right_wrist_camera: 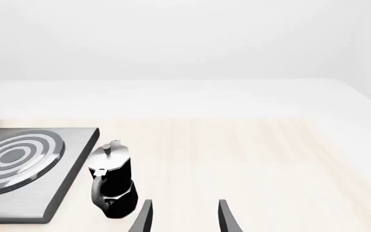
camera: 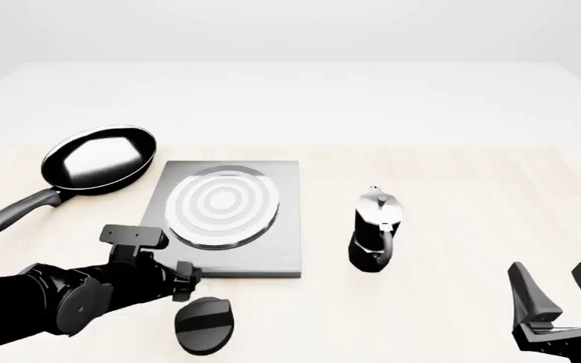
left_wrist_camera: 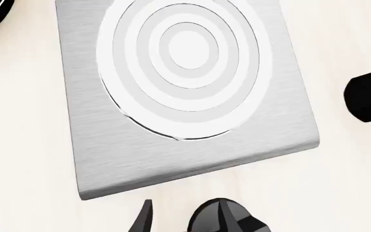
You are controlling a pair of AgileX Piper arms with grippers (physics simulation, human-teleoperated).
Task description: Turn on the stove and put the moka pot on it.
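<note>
- Front view shows the stove (camera: 270, 242) lying flat on the table (camera: 452, 189), left of centre, its round burner rings (camera: 222, 206) bare.
- The black knob (camera: 206, 324) sits apart from the slab, on the table just near of its near edge.
- My left hand (camera: 191, 278) reaches in from the left, low over the table, between the knob and the stove's near-left corner; I cannot tell from here how its jaws stand.
- In the left wrist view two fingers show, parted, at the knob (left_wrist_camera: 227, 217), so that hand is open.
- The moka pot (camera: 375, 231) stands upright on the table just right of the stove, not touching it, its handle towards the near side.
- My right hand (camera: 563, 299) is at the near right corner, fingers parted and gripping nothing, well apart from the pot.
- A frying pan (camera: 99, 159) lies at the far left, beside the stove's far-left corner, its handle running out to the near left.
</note>
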